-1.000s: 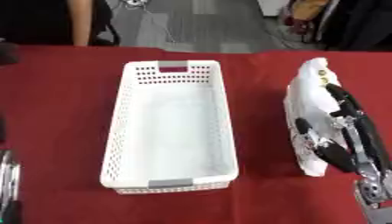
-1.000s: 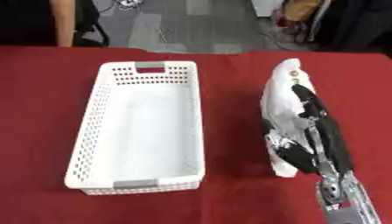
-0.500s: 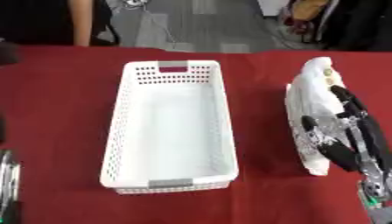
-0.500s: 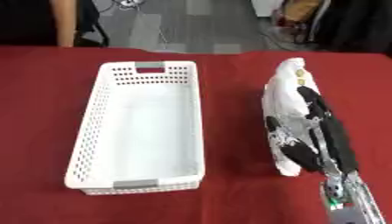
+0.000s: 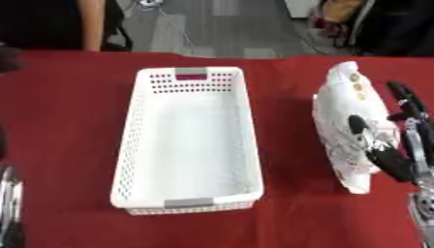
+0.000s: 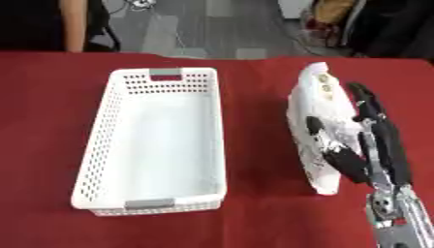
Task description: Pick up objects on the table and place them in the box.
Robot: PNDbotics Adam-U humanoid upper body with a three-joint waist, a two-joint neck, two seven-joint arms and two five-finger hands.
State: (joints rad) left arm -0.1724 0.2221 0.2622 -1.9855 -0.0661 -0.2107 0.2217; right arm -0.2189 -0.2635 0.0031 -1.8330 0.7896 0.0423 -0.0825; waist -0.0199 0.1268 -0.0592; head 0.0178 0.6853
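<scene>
One white basket (image 5: 188,140), nothing inside

Open cloth between basket (image 5: 191,145) and package (image 6: 318,131).

White perforated plastic box (image 5: 188,140), empty, grey end handles, lengthwise mid-table; white soft packet (image 6: 317,130) with printed markings, elongated, lying parallel near the table's right edge, well apart from it.
</scene>
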